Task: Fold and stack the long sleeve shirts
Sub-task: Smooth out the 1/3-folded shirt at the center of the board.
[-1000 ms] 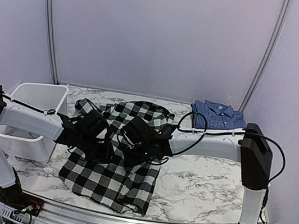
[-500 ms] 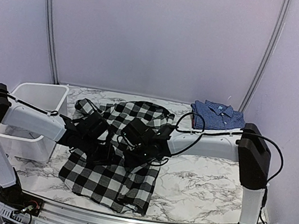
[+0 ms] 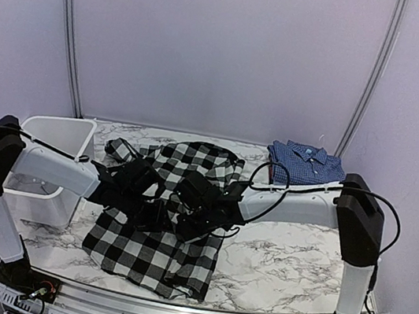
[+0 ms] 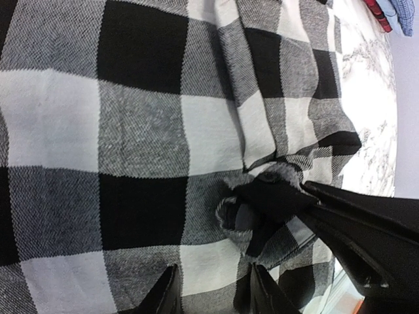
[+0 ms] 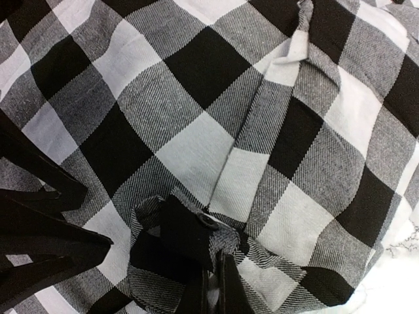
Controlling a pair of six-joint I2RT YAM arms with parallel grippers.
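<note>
The black-and-white check shirt (image 3: 154,256) lies spread over the middle of the marble table. Both grippers are low over its centre, close together. My right gripper (image 5: 213,291) is shut on a bunched cuff of the check shirt (image 5: 196,144), a dark fold with a button; in the top view it (image 3: 183,215) reaches in from the right. My left gripper (image 4: 213,294) is open, its fingers apart just over the check cloth (image 4: 131,131), right beside the pinched cuff (image 4: 268,196). The blue fine-checked shirt (image 3: 305,160) lies folded at the back right.
A white plastic bin (image 3: 50,132) stands at the left, beside the left arm. Bare marble table (image 3: 289,257) shows to the right of the check shirt. Right arm's black fingers (image 4: 353,229) cross the left wrist view.
Both grippers have shifted a little to the right and toward the near edge over the check shirt. The left arm has stretched further in; the cloth lies as before.
</note>
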